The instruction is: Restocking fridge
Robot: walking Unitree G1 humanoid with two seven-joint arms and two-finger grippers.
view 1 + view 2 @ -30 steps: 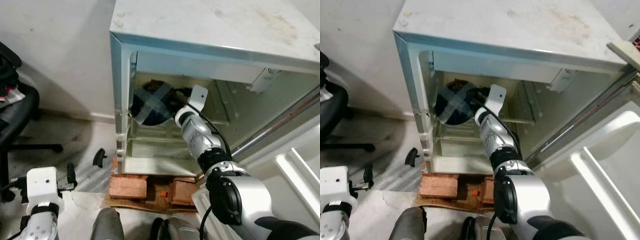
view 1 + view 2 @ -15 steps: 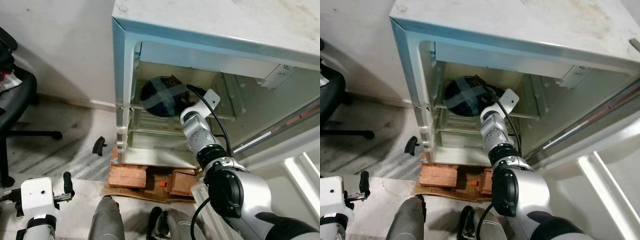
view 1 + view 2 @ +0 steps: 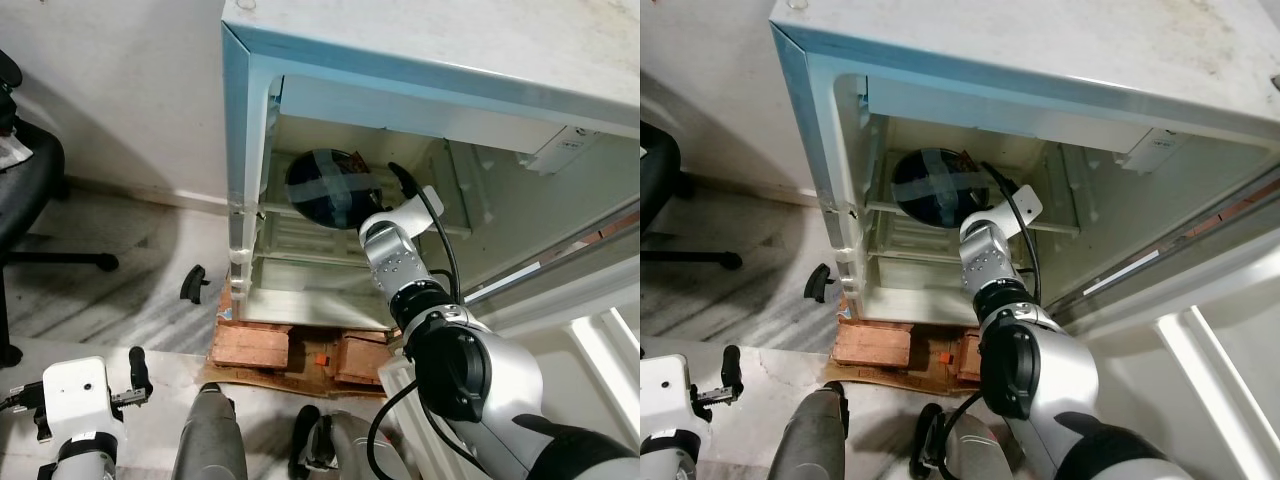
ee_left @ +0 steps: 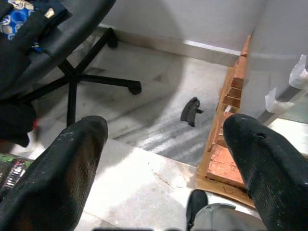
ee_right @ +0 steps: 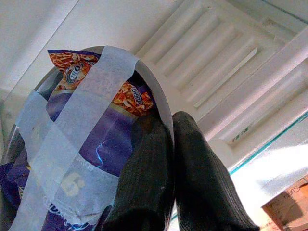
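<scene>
A round bowl (image 3: 328, 198) holds a purple snack packet (image 5: 91, 144) strapped in with crossed pale tape. It rests on the upper glass shelf (image 3: 902, 208) inside the open white fridge (image 3: 420, 50). My right arm reaches into the fridge, and my right gripper (image 5: 167, 126) is shut on the bowl's rim (image 5: 161, 103) at its right side. My left gripper (image 4: 166, 127) hangs open low at my left side above the floor, holding nothing.
Red bricks (image 3: 250, 346) prop the fridge off the marble floor. The fridge door (image 3: 600, 345) stands open at the right. A black office chair (image 3: 25, 195) is at the left, and a small black part (image 3: 192, 286) lies on the floor beside the fridge.
My right arm has pushed the bowl deeper into the fridge onto the upper shelf. The head view has shifted a little.
</scene>
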